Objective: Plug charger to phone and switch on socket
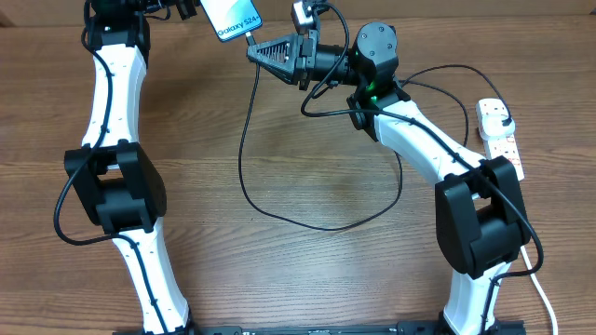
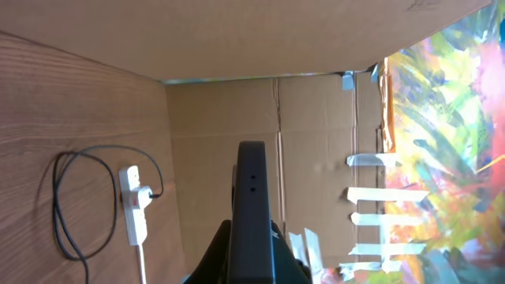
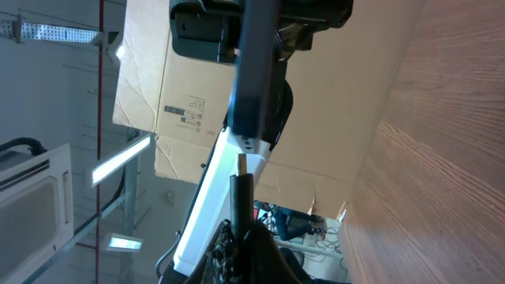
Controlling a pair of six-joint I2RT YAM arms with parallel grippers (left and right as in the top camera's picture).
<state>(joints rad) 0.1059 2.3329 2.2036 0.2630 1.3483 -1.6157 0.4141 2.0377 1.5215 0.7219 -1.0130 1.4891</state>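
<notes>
My left gripper (image 1: 183,7) is shut on the phone (image 1: 230,17) and holds it up at the table's far edge. The phone's light screen reads "Galaxy S24". In the left wrist view the phone (image 2: 252,189) shows edge-on between the fingers (image 2: 252,241). My right gripper (image 1: 254,51) is shut on the charger's connector (image 3: 241,193). The connector's metal tip (image 3: 241,163) points at the phone's end (image 3: 254,79) and sits just short of it. The black cable (image 1: 244,158) loops across the table to a plug (image 1: 494,116) seated in the white socket strip (image 1: 504,144).
The socket strip (image 2: 134,213) lies at the right table edge, and its white cord (image 1: 540,279) runs toward the front. Cardboard walls (image 2: 316,126) stand behind the table. The cable loop (image 1: 326,226) lies across the table's middle.
</notes>
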